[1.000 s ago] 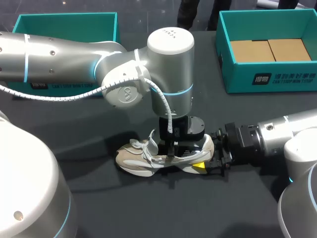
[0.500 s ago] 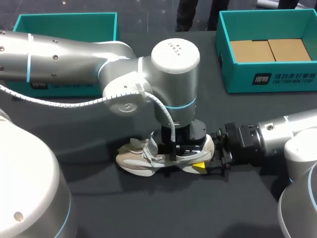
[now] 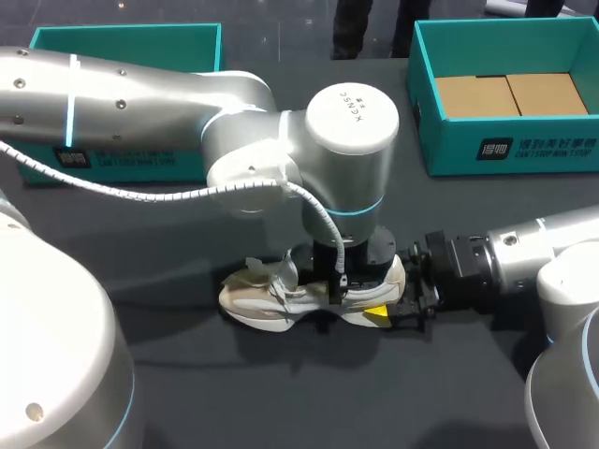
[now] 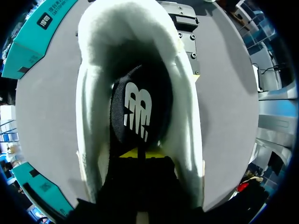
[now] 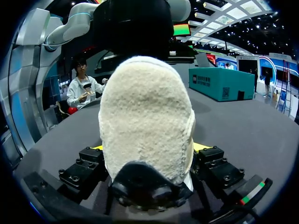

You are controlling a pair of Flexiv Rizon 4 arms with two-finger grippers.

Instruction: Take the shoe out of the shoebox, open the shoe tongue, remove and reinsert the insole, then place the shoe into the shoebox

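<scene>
Head view: right tool (image 3: 386, 301) clamps the shoe (image 3: 255, 301) heel; left arm (image 3: 348, 159) blocks the left tool (image 4: 142, 155), grip unreadable; shoebox (image 3: 524, 150) behind.

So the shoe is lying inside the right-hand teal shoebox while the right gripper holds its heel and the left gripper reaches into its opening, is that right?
Not quite: the head view shows the shoe on the dark table, outside the right-hand shoebox. The right gripper does hold its heel, and the left gripper does reach into its opening.
</scene>
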